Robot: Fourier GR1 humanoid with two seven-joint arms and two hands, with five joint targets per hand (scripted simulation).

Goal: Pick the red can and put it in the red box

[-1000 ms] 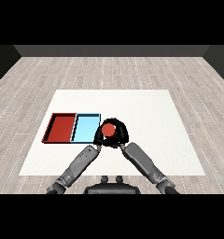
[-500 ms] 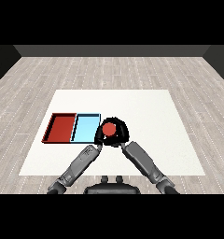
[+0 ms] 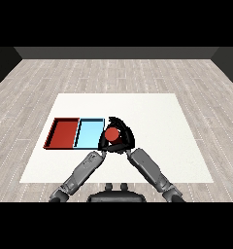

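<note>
Where robot hand point(image 3: 124, 137) curls, red can point(image 3: 112, 134) half-hidden

Only the top and part of the upper side of the red can point(image 3: 112, 134) show; its lower side and base are hidden by the black fingers point(image 3: 127, 132) of the right hand point(image 3: 124, 141) curled round it. The left hand point(image 3: 103, 145) is mostly covered by the can and the right hand, so its shape cannot be told. Whether the can touches the worktop point(image 3: 157, 116) is hidden.
</note>
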